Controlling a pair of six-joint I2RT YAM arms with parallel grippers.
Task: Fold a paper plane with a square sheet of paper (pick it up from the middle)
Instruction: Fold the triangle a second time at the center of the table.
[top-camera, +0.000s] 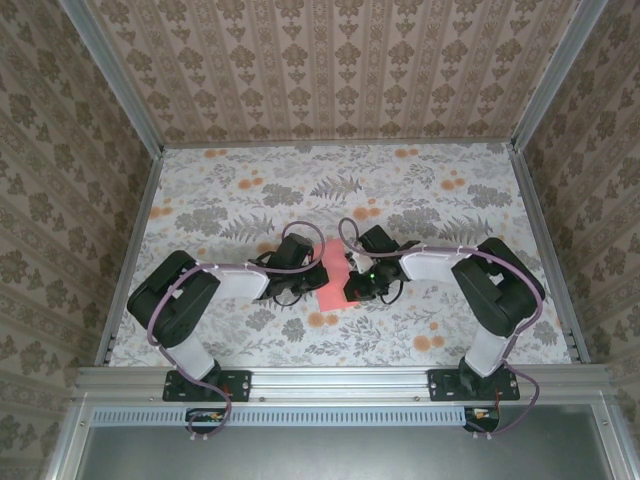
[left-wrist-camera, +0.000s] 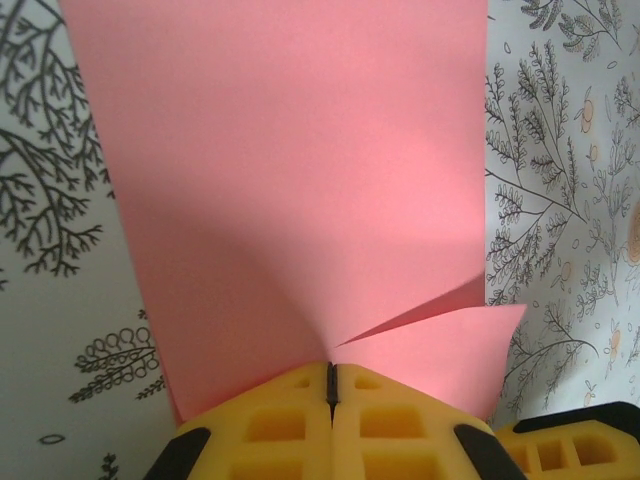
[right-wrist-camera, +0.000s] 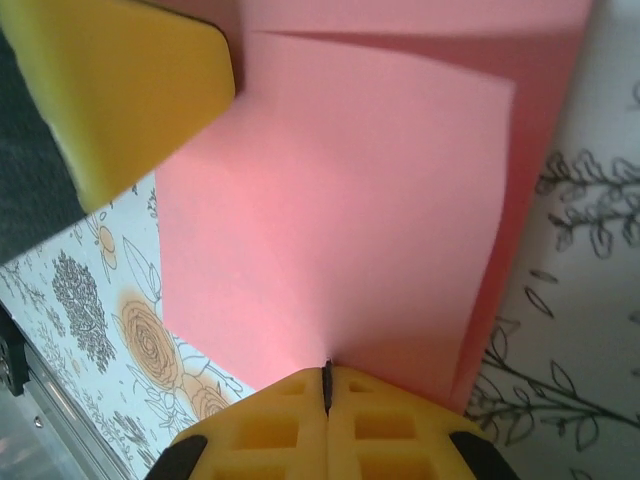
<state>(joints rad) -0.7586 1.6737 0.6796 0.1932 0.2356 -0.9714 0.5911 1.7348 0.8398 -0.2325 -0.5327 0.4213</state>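
Left gripper (left-wrist-camera: 331, 385): yellow block fingers (left-wrist-camera: 270, 430) pressed together, seam shut, clamped on the near edge of the thin salmon-pink square sheet of paper (left-wrist-camera: 300, 180). From the pinch the sheet fans straight ahead of the jaws. A crease runs from the pinch up and to the right. Below the crease a second layer of the sheet juts out right of the jaws. Low and right of these jaws sits a yellow finger (left-wrist-camera: 565, 445) of the other arm.

Right gripper (right-wrist-camera: 327, 385): jaws together, clamped on the opposite edge of the sheet. Ahead of them the paper lies in two overlapping layers, the upper one ending short of the right edge. Ahead and left of the jaws, a yellow fingertip of the left gripper lies against the sheet.

Beyond the paper, on both sides of each pair of jaws: white table cover (left-wrist-camera: 50, 150) printed with grey foliage and orange flowers.

Top view: both grippers meet mid-table, sheet between them.
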